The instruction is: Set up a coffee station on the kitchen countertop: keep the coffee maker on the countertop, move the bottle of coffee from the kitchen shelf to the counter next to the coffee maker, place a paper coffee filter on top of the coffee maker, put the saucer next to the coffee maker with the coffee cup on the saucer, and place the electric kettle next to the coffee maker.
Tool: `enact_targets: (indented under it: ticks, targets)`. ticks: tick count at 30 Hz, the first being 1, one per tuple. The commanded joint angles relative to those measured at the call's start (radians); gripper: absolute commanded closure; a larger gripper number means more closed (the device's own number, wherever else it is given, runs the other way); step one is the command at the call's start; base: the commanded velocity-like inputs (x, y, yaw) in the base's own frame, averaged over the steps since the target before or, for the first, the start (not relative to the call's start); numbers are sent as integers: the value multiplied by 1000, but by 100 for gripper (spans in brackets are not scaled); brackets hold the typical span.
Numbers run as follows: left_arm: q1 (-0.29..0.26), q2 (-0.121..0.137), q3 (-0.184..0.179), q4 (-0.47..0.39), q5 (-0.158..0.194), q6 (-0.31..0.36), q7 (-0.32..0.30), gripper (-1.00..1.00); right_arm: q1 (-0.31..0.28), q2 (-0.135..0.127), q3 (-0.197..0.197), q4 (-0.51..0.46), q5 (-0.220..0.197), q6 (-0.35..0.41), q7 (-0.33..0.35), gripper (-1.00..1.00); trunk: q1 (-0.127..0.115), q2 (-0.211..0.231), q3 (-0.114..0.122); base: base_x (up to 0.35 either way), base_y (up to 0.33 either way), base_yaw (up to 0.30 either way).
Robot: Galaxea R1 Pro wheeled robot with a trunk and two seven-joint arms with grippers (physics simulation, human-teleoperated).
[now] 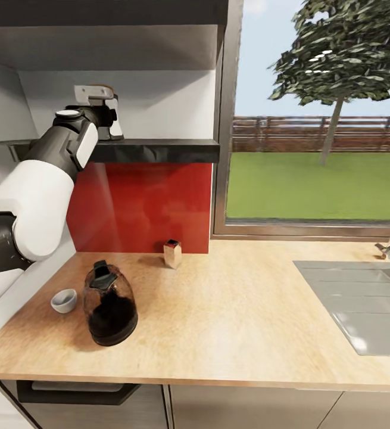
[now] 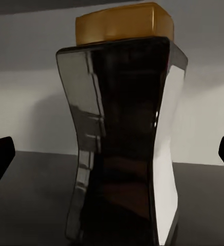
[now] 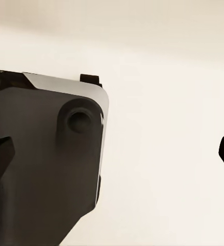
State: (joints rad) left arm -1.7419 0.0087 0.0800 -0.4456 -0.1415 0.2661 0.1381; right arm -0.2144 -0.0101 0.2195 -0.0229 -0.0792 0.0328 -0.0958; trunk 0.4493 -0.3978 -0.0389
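With the left arm raised to the kitchen shelf (image 1: 159, 150), the left gripper (image 1: 108, 122) sits level with the bottle of coffee (image 2: 123, 138), which stands straight ahead of it on the shelf board. In the left wrist view the bottle is upright between the two dark fingertips (image 2: 0, 159); they sit wide apart, one on each side, with a clear gap to the glass on both, so the jaws are spread and not yet touching it. The bottle's long axis is vertical, with the yellow-brown lid on top and the waisted body narrowest about midway, roughly at fingertip height. A white reflection shows on one side.

Judgement: the next step is to close on the bottle; it already looks centred between the fingers, so little or no further reach seems needed, though depth past the fingertips is hard to read. The left arm is the nearer one by far.

The right gripper (image 3: 112, 154) also shows parted fingertips with nothing between them; a dark grey rounded body lies just in front against a pale wall, which I cannot identify.

Below the left gripper, well apart on the kitchen countertop (image 1: 230, 322), stand the electric kettle (image 1: 109, 304) and, just beside it, a small white bowl-like cup (image 1: 64, 300), probably the coffee cup. A small box (image 1: 172, 253) sits near the red backsplash.
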Motion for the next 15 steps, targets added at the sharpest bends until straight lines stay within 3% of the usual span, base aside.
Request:
enact_targets:
  ticks: [1, 8, 15]
  targets:
    - [0, -1, 4, -2, -10, 5, -2, -100, 0, 0, 9, -2, -8, 3, -4, -100, 1, -2, -2, 29, 0, 0]
    - [28, -1, 4, -2, -9, 4, -2, -100, 0, -1, 9, -2, -8, 3, -5, -100, 1, -2, -2, 11, 0, 0]
    - [36, 0, 5, -3, -9, -11, -2, -100, 1, -1, 8, -2, -8, 3, -5, -100, 1, -2, -2, 158, 0, 0]
